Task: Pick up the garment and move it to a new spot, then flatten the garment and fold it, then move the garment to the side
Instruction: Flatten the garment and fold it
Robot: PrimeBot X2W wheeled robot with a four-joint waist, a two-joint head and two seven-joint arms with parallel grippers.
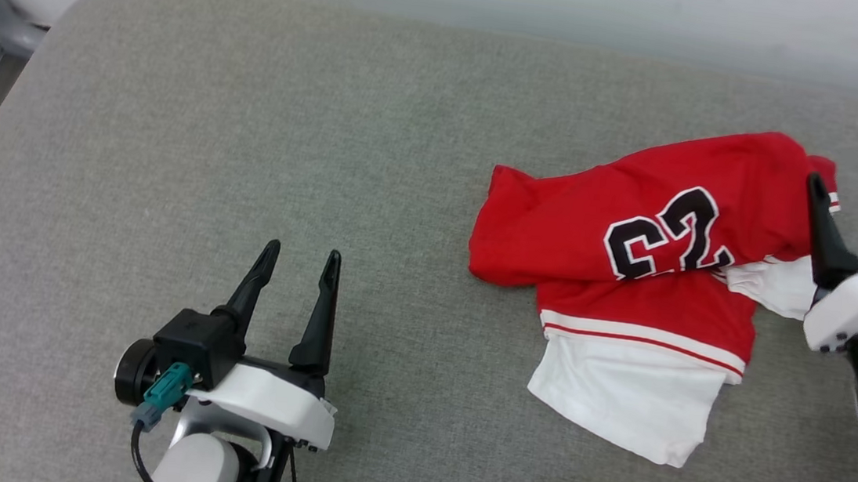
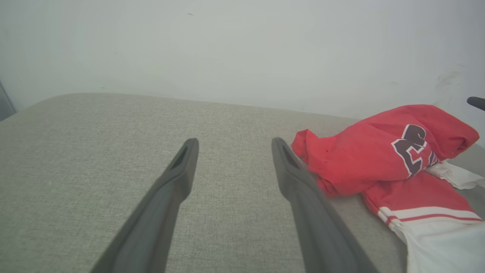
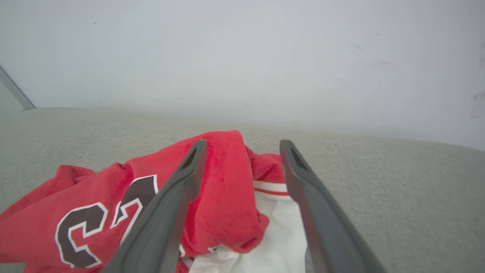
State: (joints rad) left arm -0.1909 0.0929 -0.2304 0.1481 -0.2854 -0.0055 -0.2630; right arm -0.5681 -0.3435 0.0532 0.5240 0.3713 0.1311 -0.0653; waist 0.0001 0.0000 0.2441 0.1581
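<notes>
Both of your grippers stand with their jaws spread wide and nothing pinched. The garment [image 1: 634,237], a red jersey T-shirt with a black white-edged "23", lies crumpled on the grey upholstered cushion [image 1: 250,137]. Its red body is folded over itself, and a white sleeve with red-and-white striped trim spills out on the near side. Your right gripper [image 1: 845,178] sits at the shirt's right end. In the right wrist view a raised red fold and some white cloth lie between its two fingers, the left finger crosses the red fabric, and bare cushion lies beyond the right finger. Whether the fingers touch the cloth, you cannot tell. Your left gripper [image 1: 303,250] is well apart from the shirt over bare cushion, with the nearest red corner off to the right of its right finger. Expect the shirt to handle as light, limp knit: it will sag, bunch and trail, and it looks neither slippery nor fragile. A deep bite into the heap will likely catch several layers and keep it bunched. For flattening, a better hold is probably a single edge, such as the striped trim by the white sleeve for the right jaws and the loose red corner for the left.
</notes>
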